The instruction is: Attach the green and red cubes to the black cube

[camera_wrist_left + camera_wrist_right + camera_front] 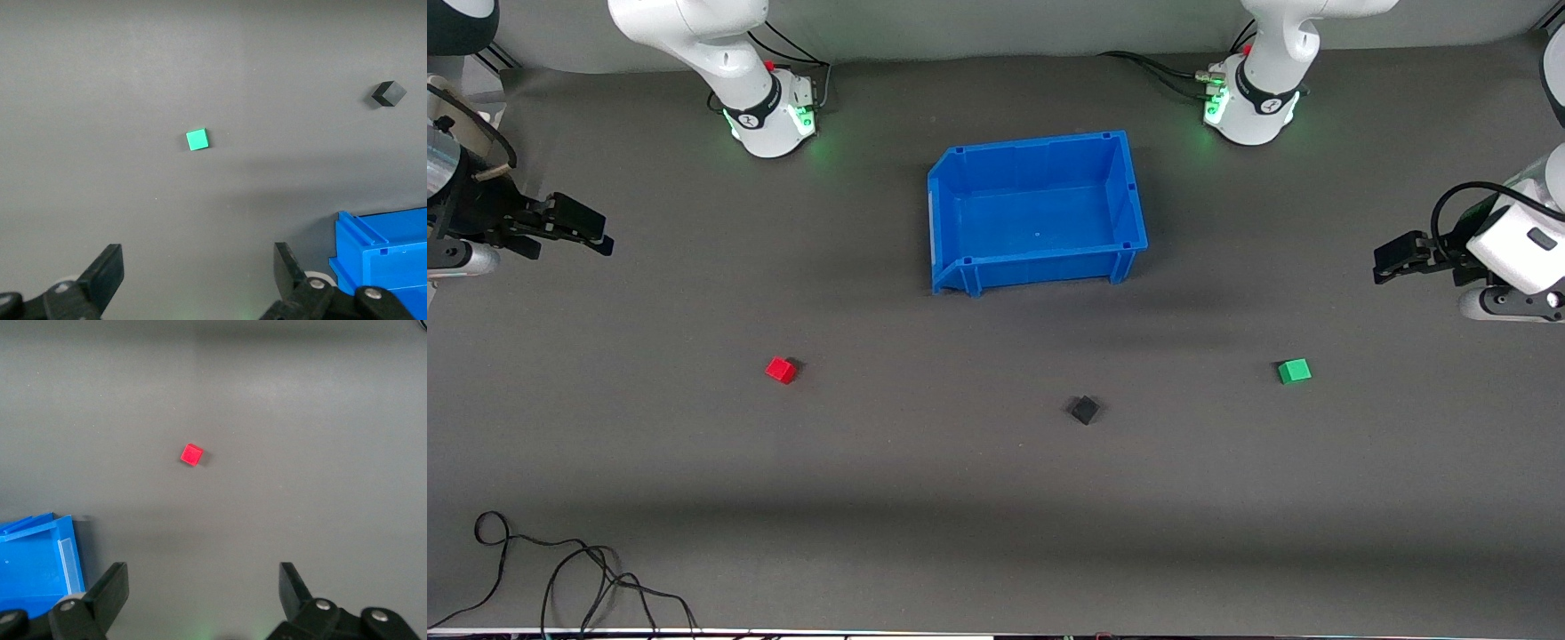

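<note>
The red cube [781, 369] lies on the grey table toward the right arm's end and shows in the right wrist view [192, 455]. The green cube [1294, 371] lies toward the left arm's end and shows in the left wrist view [197, 139]. The black cube [1085, 410] lies between them, a little nearer the front camera, and shows in the left wrist view [388, 94]. My left gripper [1389, 264] is open and empty, held high at its end of the table. My right gripper [591, 229] is open and empty, held high at its own end.
A blue bin [1037, 212] stands empty mid-table, farther from the front camera than the cubes; its corner shows in both wrist views [380, 257] [37, 563]. Loose black cables [560, 573] lie at the table's near edge toward the right arm's end.
</note>
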Tool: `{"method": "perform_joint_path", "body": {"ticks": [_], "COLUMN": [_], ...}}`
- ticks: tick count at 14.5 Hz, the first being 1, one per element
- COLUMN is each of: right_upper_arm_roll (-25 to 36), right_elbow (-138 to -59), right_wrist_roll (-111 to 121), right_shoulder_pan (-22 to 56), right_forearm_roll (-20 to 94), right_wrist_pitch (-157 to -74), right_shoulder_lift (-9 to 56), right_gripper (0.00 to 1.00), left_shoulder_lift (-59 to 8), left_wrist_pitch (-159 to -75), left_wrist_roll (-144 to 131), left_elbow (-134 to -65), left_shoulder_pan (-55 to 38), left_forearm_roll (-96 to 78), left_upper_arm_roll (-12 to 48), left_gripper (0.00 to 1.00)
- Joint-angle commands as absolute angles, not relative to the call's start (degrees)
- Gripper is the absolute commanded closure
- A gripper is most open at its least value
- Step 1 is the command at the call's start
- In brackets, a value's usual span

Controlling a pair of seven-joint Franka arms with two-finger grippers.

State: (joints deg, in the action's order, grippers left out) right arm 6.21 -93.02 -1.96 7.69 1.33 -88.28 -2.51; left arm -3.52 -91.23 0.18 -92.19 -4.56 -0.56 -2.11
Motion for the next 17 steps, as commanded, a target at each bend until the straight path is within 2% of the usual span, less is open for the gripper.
{"method": "perform_joint_path", "body": {"ticks": [1,9,12,14,17], "right_upper_arm_roll": [6.50,6.59,6.68,6.85,7.56], "right_elbow": [-93.08,-92.29,-95.08,-97.11,-99.56], "right_wrist_roll": [-1.14,-2.11,-4.57,-4.48,-4.57], "right_shoulder_pan": [7.91,7.91,8.00,7.56,7.56], "right_forearm_roll": [1.23,-1.32,-3.59,-3.87,-3.96], "right_wrist_pitch": [-87.80,-88.59,-96.04,-97.73,-103.86], "right_shoulder_lift": [-3.08,-0.97,-0.61,-0.18,1.67], "right_gripper": [0.00,0.01,0.00,0.00,0.00], "left_shoulder_lift": [-3.07,-3.25,-3.25,-3.34,-3.25], "left_wrist_pitch": [-89.65,-89.82,-89.91,-89.74,-89.74], "left_wrist_roll": [1.05,1.14,0.09,-1.83,-15.59], "left_elbow": [-91.49,-91.41,-91.41,-91.49,-91.49], "left_shoulder_pan": [-5.45,-5.45,-5.45,-4.93,-4.83], "left_forearm_roll": [0.44,0.44,0.35,-0.70,-1.75], "left_upper_arm_roll": [-2.81,-2.81,-2.81,-2.99,-2.90], "left_gripper": [0.00,0.00,0.00,0.00,0.00]}}
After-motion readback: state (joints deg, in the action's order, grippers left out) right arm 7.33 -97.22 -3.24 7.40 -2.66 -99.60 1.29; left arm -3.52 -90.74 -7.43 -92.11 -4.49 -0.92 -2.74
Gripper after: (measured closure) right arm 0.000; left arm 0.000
